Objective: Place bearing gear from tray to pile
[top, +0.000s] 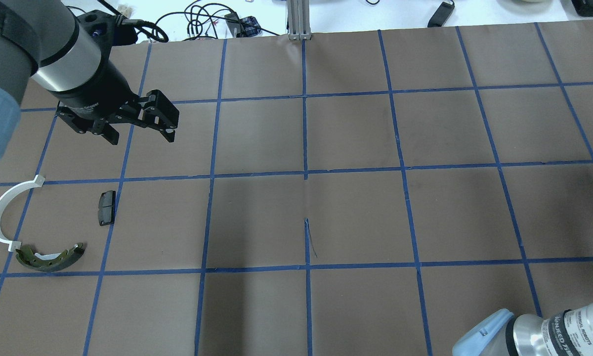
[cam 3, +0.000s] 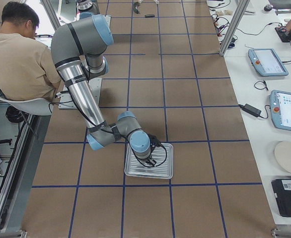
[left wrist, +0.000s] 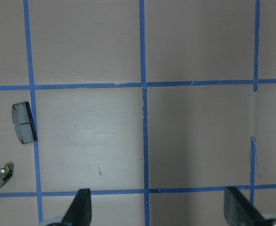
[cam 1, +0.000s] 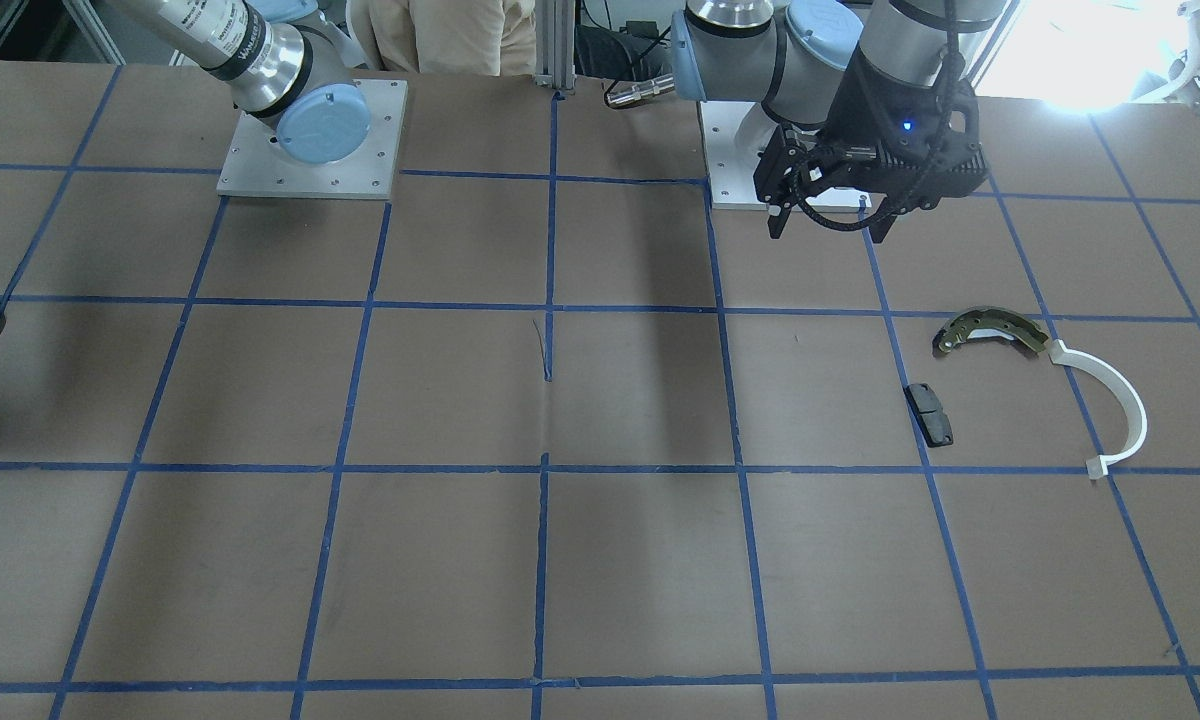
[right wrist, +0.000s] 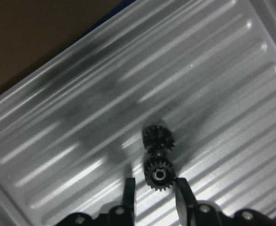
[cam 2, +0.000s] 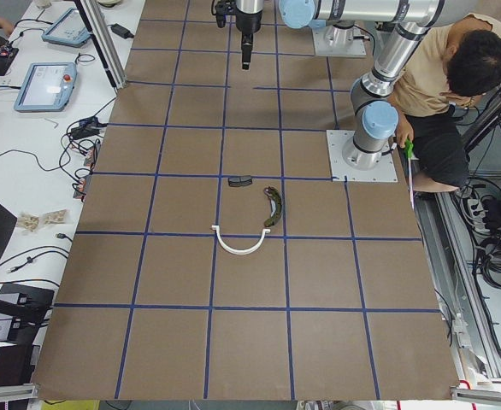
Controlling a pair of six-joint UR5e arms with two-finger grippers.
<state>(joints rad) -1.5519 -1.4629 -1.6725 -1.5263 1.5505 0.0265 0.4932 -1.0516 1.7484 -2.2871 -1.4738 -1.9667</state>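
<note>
The black bearing gear (right wrist: 158,173), a double gear with two toothed wheels, lies on the ridged pale tray (right wrist: 72,141). My right gripper (right wrist: 155,183) is open, its fingertips either side of the nearer wheel, with a gap on the left. The tray also shows in the exterior right view (cam 3: 163,168). The pile lies far off: an olive brake shoe (top: 49,257), a white arc (top: 0,212) and a black pad (top: 106,207). My left gripper (top: 142,138) hangs open and empty above the table beside the pile.
A seated operator (cam 3: 21,54) is behind the robot's base. Metal base plates (cam 1: 310,140) hold the arms. A white bench with tablets (cam 3: 267,62) and cables runs along the far edge. Blue tape squares cover the brown table.
</note>
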